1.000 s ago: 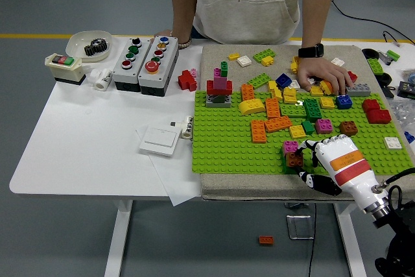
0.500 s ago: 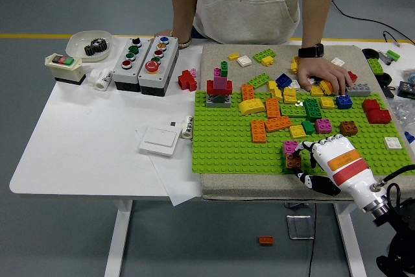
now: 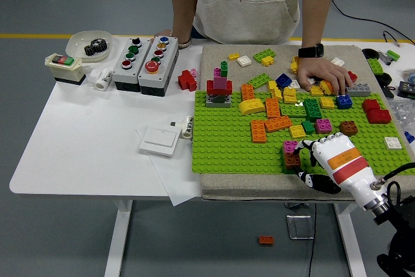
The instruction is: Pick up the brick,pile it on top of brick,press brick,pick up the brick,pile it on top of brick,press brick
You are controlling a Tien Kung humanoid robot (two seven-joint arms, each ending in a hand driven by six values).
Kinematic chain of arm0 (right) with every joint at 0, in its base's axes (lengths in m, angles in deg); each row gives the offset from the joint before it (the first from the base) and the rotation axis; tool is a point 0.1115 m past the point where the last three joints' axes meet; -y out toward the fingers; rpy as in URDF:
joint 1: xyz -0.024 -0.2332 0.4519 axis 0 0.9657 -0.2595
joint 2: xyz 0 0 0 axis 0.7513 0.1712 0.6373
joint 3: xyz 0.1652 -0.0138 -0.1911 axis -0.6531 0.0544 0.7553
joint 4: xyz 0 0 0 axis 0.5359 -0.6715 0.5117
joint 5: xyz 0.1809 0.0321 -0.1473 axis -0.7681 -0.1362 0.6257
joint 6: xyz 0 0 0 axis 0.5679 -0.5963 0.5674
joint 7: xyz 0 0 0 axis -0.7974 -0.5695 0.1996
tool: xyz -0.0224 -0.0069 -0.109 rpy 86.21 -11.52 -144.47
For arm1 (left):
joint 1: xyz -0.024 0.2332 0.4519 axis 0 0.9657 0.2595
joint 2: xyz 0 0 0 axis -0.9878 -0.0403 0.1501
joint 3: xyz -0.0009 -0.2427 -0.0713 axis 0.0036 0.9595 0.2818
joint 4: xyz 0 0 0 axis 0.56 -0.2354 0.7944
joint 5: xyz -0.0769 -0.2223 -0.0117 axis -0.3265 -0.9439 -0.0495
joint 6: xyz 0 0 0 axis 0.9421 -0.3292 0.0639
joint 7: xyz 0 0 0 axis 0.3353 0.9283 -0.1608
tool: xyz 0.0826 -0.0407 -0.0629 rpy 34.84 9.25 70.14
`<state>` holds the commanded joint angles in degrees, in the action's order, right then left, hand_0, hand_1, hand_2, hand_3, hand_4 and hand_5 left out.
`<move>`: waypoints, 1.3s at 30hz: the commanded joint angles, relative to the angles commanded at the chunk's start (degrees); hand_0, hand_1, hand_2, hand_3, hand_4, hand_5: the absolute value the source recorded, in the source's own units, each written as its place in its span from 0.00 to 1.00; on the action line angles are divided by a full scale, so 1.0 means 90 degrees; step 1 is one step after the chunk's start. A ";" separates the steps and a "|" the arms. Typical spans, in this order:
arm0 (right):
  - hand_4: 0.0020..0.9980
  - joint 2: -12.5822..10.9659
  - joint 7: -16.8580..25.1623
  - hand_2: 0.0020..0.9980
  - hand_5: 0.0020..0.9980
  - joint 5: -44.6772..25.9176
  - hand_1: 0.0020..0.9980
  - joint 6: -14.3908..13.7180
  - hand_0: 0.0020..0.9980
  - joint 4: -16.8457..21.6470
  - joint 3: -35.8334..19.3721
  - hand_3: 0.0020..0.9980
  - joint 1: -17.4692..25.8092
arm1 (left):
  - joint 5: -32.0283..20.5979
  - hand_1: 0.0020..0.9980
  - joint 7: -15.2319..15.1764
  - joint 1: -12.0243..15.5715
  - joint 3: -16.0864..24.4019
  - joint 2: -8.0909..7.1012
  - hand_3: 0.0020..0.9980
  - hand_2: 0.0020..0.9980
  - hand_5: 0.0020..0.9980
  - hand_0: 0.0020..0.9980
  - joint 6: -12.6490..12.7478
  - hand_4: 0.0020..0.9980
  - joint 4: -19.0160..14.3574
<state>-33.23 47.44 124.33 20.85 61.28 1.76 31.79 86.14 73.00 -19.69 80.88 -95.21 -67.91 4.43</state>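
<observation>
a white desk is seen from above. a big green base plate is laid on a grey mat on the right part of the desk. many small bricks of many colours are scattered on the plate and the mat.

the right hand is seen at the near right edge of the green plate. it is white with an orange and a red band, and its fingers are curled around a brown brick. the brown brick is pressed onto a small green brick on the plate, just under a pink brick, and the two are touching. the left hand is not seen.

a little tower is built at the far left of the plate, with a grey brick at the bottom, then red, then pink, then green on top. orange bricks are laid in the middle of the plate. a red brick is left on the desk beside the mat.

a person is standing at the far side of the desk. one hand of the person is laid on the bricks at the far right, with a black watch on the wrist. the other hand is rested on the far edge of the desk.

two grey button boxes, a white bowl with a black gear in it, a small switch box and a white flat switch are placed on the left part of the desk. one orange brick is lying on the floor under the desk.
</observation>
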 joint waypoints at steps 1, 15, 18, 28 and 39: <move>0.76 -0.0002 -0.0002 0.27 0.24 0.0000 0.20 -0.0003 0.26 0.0003 -0.0001 0.53 0.0002 | 0.0002 0.82 0.0001 0.0001 0.0001 0.0001 0.62 0.82 0.68 0.87 0.0001 0.72 -0.0001; 0.92 -0.0101 0.0030 0.38 0.35 0.0000 0.31 -0.0088 0.36 0.0536 -0.0443 0.73 0.0199 | -0.0057 0.81 -0.0028 -0.0008 -0.0033 -0.0004 0.62 0.82 0.68 0.86 0.0013 0.72 0.0007; 0.92 -0.0125 0.0147 0.38 0.35 0.0000 0.31 -0.0010 0.36 0.0633 -0.0454 0.73 0.0203 | -0.0074 0.81 -0.0034 -0.0014 -0.0042 -0.0004 0.62 0.82 0.68 0.86 0.0020 0.72 0.0009; 0.89 -0.0199 0.0754 0.71 0.58 -0.0372 0.64 0.0353 0.66 0.0812 -0.0374 0.60 0.0232 | -0.0119 0.81 -0.0049 -0.0036 -0.0073 -0.0004 0.62 0.82 0.68 0.86 0.0036 0.72 0.0010; 0.84 -0.0265 0.0759 0.67 0.57 -0.0345 0.63 0.0501 0.65 0.1043 -0.0180 0.55 0.0254 | -0.0011 0.81 -0.0048 -0.0064 -0.0075 -0.0013 0.62 0.82 0.68 0.86 0.0017 0.72 0.0018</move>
<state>-35.61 54.27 121.22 25.36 70.67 0.13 34.08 86.04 72.58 -20.27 80.21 -95.33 -67.75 4.59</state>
